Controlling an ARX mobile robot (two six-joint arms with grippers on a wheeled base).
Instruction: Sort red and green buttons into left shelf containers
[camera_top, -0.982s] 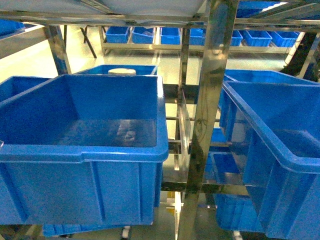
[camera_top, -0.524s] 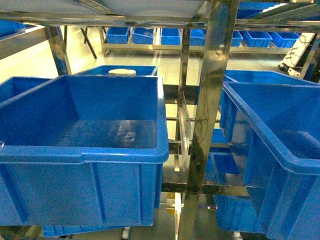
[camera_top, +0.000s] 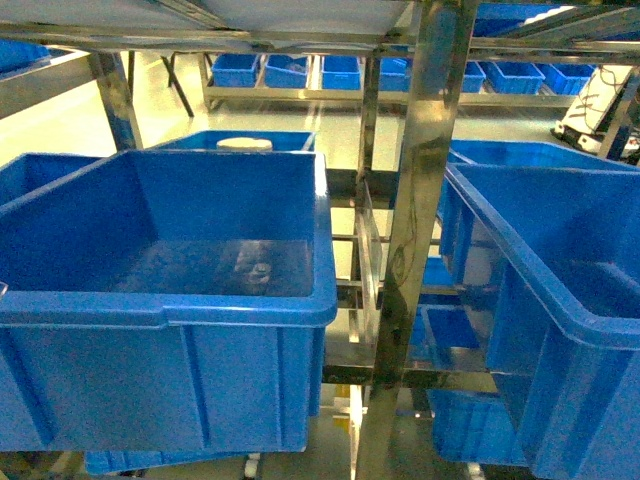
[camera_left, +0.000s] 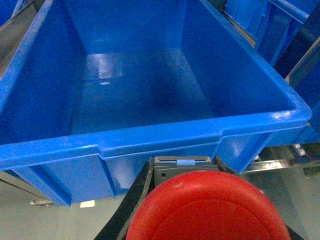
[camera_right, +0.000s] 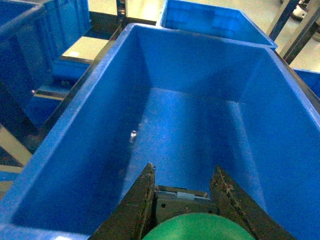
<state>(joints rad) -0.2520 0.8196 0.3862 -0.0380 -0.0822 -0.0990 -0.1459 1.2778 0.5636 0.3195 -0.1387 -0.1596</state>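
My left gripper (camera_left: 184, 162) is shut on a red button (camera_left: 207, 210), whose big red cap fills the bottom of the left wrist view over its grey body. It hangs just outside the near rim of a deep blue container (camera_left: 150, 140), a little below that rim. My right gripper (camera_right: 183, 170) is shut on a green button (camera_right: 197, 227) and hovers over the inside of another blue container (camera_right: 65, 145). In the head view two such containers (camera_top: 165, 305) (camera_top: 520, 270) sit on the steel shelf (camera_top: 415, 230). Neither gripper shows there.
A steel upright stands between the two containers. Behind the left one is another blue bin with a white round object (camera_top: 244, 144). Small blue trays (camera_top: 340, 70) line a far rack. A further bin (camera_right: 210, 20) sits beyond the right one. More bins (camera_top: 450, 335) lie on a lower level.
In the head view a white object has come into sight in the far right background. The containers and the shelf have not moved.
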